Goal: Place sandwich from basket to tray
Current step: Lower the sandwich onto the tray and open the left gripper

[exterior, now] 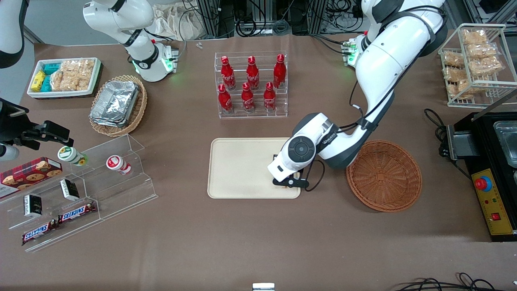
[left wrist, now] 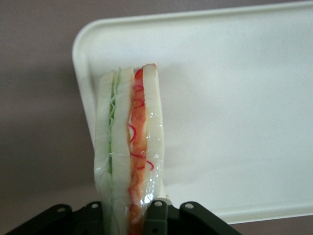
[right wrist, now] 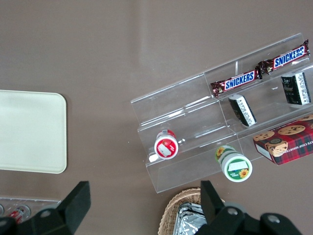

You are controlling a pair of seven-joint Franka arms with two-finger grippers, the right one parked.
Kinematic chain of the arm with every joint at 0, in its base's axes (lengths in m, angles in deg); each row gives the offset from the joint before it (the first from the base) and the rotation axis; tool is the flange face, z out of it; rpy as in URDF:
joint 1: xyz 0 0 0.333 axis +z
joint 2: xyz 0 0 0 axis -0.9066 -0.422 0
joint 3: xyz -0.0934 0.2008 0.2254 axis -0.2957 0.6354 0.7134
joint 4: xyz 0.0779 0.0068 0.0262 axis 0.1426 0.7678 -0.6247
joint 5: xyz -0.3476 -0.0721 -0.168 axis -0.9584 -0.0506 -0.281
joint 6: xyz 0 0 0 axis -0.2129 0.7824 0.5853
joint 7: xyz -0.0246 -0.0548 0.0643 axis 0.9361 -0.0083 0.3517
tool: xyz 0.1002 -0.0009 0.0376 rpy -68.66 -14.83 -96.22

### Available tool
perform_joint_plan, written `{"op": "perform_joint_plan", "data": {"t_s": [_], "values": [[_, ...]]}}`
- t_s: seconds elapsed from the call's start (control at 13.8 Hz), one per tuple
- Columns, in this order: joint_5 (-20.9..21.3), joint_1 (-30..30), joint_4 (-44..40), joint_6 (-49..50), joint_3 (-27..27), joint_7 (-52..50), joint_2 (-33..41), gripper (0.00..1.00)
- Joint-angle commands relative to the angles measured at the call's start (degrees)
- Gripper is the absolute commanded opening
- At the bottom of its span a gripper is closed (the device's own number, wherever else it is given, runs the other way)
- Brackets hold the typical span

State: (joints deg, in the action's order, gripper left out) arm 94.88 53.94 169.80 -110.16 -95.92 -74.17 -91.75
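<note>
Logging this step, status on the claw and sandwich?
Claw over the tray corner nearest the basket, shut on the sandwich. Sandwich not yet released. Basket empty. Tray bare below, nothing in the way.

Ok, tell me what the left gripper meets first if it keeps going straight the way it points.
Probably the tray: the left gripper, shut on the sandwich, points down at the tray's corner edge; the sandwich would touch first, though height is unclear.

Six red bottles (exterior: pixel 250 83) in the rack; two Snickers bars (exterior: pixel 60 220); two wicker baskets (exterior: pixel 383 176); one tray (exterior: pixel 238 167); one sandwich (left wrist: pixel 129 152); two grippers (exterior: pixel 288 182).
</note>
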Motion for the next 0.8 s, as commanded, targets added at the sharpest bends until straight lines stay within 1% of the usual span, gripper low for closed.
{"op": "perform_joint_plan", "data": {"t_s": [0.0,0.07,0.15,0.22,0.58,0.73], "values": [[1.1,-1.1,0.1,-1.1,0.4,0.3,-0.4,0.08],[1.1,-1.6,0.1,-1.1,1.0,0.2,-0.6,0.19],[1.0,-2.0,0.1,-1.1,1.1,-0.5,-0.8,0.57],[1.1,-2.0,0.0,-1.1,1.1,-1.5,-1.3,1.00],[1.0,-1.5,-1.0,-0.7,1.0,-3.6,0.8,1.00],[0.9,0.2,-2.3,-0.5,1.0,-3.8,2.8,1.00]]}}
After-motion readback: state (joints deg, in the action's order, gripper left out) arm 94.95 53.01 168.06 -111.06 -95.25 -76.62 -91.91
